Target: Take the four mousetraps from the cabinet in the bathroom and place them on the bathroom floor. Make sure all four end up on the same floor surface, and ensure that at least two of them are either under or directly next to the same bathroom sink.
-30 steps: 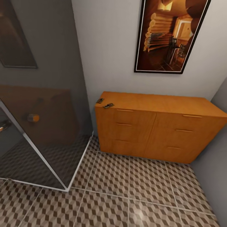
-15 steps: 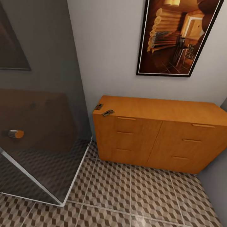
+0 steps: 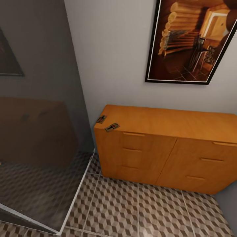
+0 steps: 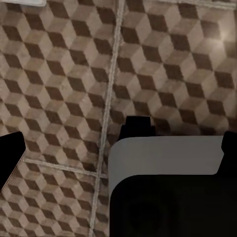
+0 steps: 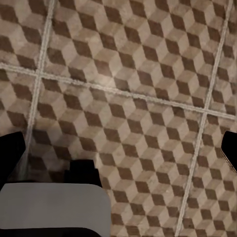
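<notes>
In the head view the orange-brown wooden cabinet (image 3: pixel 164 144) stands against the white wall. Two small dark mousetraps lie on its top at the left corner, one (image 3: pixel 101 119) at the edge and one (image 3: pixel 112 127) just right of it near the front. The cube-patterned bathroom floor (image 3: pixel 131 207) runs in front. Over these tiles my left gripper (image 4: pixel 118 155) hangs open, its black fingertips (image 4: pixel 10 158) wide apart and holding nothing. My right gripper (image 5: pixel 119 154) is also open and empty above the tiles. The bathroom sink is out of view.
A dark glass shower panel (image 3: pixel 39 131) with a pale bottom frame stands left of the cabinet, nearly touching its corner. A framed picture (image 3: pixel 191 42) hangs above the cabinet. A grey wall closes in at the far right (image 3: pixel 230 204).
The whole head view has shifted: the camera has moved closer to the cabinet. The small round knob on the glass has slid out of the picture. The mousetraps lie as before.
</notes>
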Motion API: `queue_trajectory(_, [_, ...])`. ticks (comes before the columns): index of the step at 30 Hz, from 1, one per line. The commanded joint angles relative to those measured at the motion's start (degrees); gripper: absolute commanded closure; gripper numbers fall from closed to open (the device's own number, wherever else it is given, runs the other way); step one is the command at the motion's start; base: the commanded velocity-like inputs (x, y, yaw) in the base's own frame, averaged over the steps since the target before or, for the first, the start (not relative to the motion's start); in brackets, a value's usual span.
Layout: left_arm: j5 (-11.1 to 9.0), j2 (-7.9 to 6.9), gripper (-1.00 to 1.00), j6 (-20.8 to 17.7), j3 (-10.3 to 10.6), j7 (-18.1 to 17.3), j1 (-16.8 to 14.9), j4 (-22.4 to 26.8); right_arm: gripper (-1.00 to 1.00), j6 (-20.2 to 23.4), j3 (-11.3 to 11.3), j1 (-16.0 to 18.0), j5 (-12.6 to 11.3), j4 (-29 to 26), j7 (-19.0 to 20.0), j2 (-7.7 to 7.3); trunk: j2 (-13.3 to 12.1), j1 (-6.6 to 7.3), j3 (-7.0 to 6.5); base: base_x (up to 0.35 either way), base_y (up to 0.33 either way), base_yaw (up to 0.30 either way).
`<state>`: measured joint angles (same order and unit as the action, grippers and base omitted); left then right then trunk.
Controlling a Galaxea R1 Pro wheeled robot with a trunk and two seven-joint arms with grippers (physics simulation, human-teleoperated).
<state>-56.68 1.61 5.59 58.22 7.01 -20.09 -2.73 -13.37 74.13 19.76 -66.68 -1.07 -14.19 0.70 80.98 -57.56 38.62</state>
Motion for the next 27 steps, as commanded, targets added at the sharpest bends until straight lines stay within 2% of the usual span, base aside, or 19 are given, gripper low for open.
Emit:
queue_trajectory(1, [-0.28, 0.06, -1.0, 0.21, 0.4, 0.02, -0.04, -0.17, -1.0, -0.09, 0.48, 0.01, -0.47, -0.07, -0.25, -0.01, 0.02, -0.03, 0.05, 0.333, 0.0, 0.0])
queue_trajectory(27, [-0.32, 0.06, -1.0, 0.21, 0.4, 0.02, -0.04, -0.17, -1.0, 0.01, 0.48, 0.01, -0.47, -0.07, -0.25, -0.08, 0.02, -0.03, 0.05, 0.333, 0.0, 0.0])
